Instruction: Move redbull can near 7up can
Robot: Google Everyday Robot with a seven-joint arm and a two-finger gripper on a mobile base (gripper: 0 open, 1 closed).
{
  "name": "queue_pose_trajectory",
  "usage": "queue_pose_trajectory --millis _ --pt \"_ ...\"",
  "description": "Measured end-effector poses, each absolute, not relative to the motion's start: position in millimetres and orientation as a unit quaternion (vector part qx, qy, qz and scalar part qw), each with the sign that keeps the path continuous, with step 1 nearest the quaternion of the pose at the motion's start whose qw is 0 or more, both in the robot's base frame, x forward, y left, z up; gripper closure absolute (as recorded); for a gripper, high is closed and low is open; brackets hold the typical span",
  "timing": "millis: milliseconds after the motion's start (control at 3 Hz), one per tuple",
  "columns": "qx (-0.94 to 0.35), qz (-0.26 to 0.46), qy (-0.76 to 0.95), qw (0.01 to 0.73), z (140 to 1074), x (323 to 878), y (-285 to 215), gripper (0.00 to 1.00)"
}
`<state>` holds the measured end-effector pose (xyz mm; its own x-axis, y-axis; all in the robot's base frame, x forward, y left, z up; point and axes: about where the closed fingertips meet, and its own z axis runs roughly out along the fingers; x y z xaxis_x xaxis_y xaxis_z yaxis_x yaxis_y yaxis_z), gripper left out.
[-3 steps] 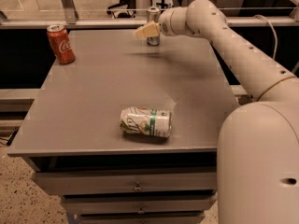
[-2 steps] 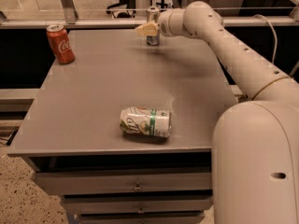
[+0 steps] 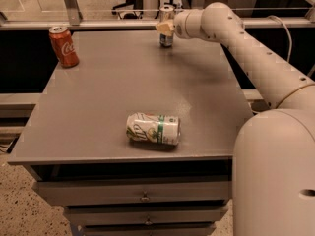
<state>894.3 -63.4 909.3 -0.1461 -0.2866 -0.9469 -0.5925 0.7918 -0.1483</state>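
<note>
Three cans on the grey table (image 3: 108,82): nearest, the 7up can (image 3: 153,129) lying on its side by the front edge; farther back at the left, a red cola can (image 3: 63,46), upright. Farthest, at the back edge and well apart from both, the redbull can (image 3: 166,40), upright, its middle hidden behind the gripper (image 3: 165,27) right against it. Cannot tell whether clamped on it or loose.
</note>
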Motion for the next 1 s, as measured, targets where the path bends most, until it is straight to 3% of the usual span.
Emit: queue_pose_trajectory --millis 333,1000 --pt "-0.316 0.158 0.736 0.578 937.8 852.4 -64.2 0.99" --pt "-0.356 0.203 0.719 0.562 956.4 750.1 -63.0 1.0"
